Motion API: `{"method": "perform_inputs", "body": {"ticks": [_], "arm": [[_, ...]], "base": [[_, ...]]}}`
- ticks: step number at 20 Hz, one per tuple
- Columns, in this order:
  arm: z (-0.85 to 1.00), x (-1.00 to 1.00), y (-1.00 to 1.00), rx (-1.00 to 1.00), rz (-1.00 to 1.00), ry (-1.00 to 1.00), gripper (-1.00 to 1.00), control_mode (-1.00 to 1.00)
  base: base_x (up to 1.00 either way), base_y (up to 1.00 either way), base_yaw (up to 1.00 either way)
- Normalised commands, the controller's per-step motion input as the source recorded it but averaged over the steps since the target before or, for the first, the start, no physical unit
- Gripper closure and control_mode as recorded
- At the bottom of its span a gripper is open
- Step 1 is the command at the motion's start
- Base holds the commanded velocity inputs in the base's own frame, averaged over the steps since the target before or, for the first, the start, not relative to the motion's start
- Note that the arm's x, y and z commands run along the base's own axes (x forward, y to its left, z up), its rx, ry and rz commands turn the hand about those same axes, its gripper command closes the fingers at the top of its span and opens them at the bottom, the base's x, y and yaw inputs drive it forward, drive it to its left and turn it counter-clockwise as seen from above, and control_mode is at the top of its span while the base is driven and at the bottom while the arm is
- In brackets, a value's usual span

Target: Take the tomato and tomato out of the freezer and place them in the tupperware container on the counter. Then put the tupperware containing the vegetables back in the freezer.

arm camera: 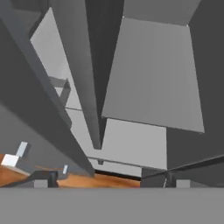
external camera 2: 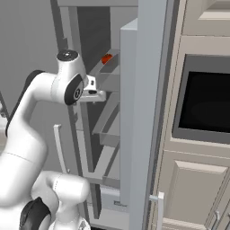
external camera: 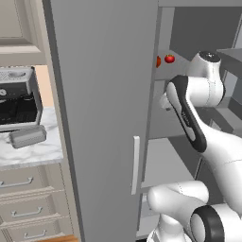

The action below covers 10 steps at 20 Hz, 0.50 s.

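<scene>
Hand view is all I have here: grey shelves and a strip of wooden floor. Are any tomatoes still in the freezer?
Observer: Yes. The left base view shows a red tomato on an upper shelf of the open freezer, with an orange-red tomato beside it, partly hidden by the door edge.
Operator: Where is the tupperware container?
Observer: The tupperware container sits on the counter, in front of the coffee machine.
Operator: Gripper holding anything?
Observer: No. In the hand view the gripper is open and empty.
</scene>
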Motion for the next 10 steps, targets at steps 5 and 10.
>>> {"method": "perform_inputs", "body": {"ticks": [5, 10], "arm": [[0.41, 0.06, -0.03, -0.15, 0.16, -0.19, -1.0, -1.0], [0.44, 0.26, -0.17, -0.11, 0.23, -0.16, -1.0, -1.0]], "base": [[0.0, 0.0, 0.0], [0.0, 0.0, 0.0]]}}
